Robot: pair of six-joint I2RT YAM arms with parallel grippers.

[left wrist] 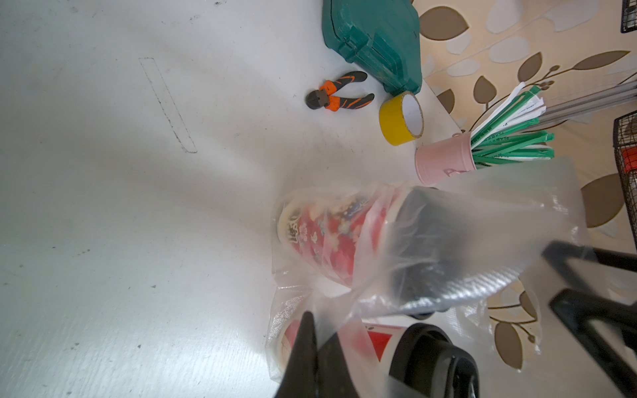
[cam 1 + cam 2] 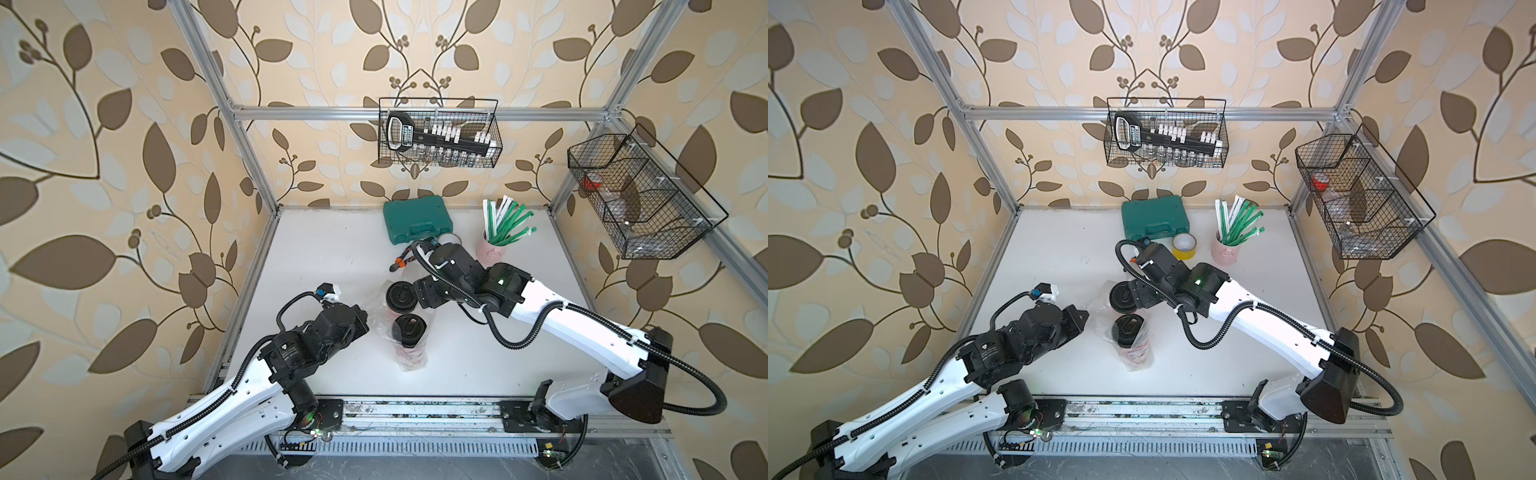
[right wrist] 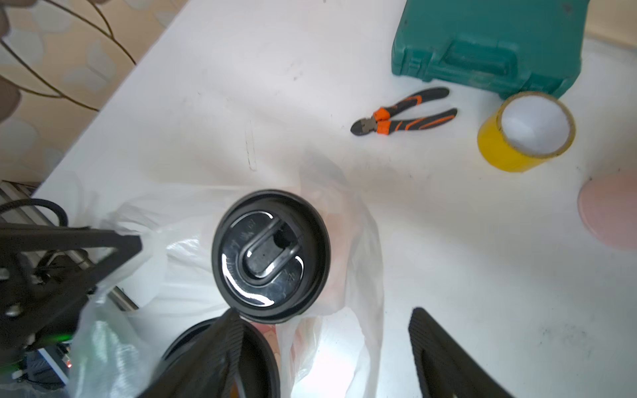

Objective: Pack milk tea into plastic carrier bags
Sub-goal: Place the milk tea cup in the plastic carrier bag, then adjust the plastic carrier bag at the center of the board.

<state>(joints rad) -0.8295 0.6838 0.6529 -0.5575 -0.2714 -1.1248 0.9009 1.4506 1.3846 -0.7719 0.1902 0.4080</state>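
Two red milk tea cups with black lids stand mid-table in both top views, one farther back [image 2: 401, 296] and one nearer [image 2: 409, 328]. The clear carrier bag [image 2: 411, 353] wraps around them. My left gripper [image 2: 363, 322] is shut on the bag's edge; the left wrist view shows its jaws [image 1: 310, 320] pinching the film beside a cup [image 1: 320, 234]. My right gripper [image 3: 324, 327] hangs open over the far cup's lid [image 3: 270, 251]. A loop of bag film [image 3: 344, 320] lies between its fingers [image 3: 227, 330], and the other lid [image 3: 213, 355] is partly hidden behind one of them.
At the back of the table are a green tool case [image 2: 417, 220], a yellow tape roll [image 2: 1185, 246], orange-black pliers [image 2: 401, 262] and a pink cup of straws [image 2: 496, 249]. Wire baskets hang on the back frame [image 2: 438, 133] and the right frame [image 2: 640, 195].
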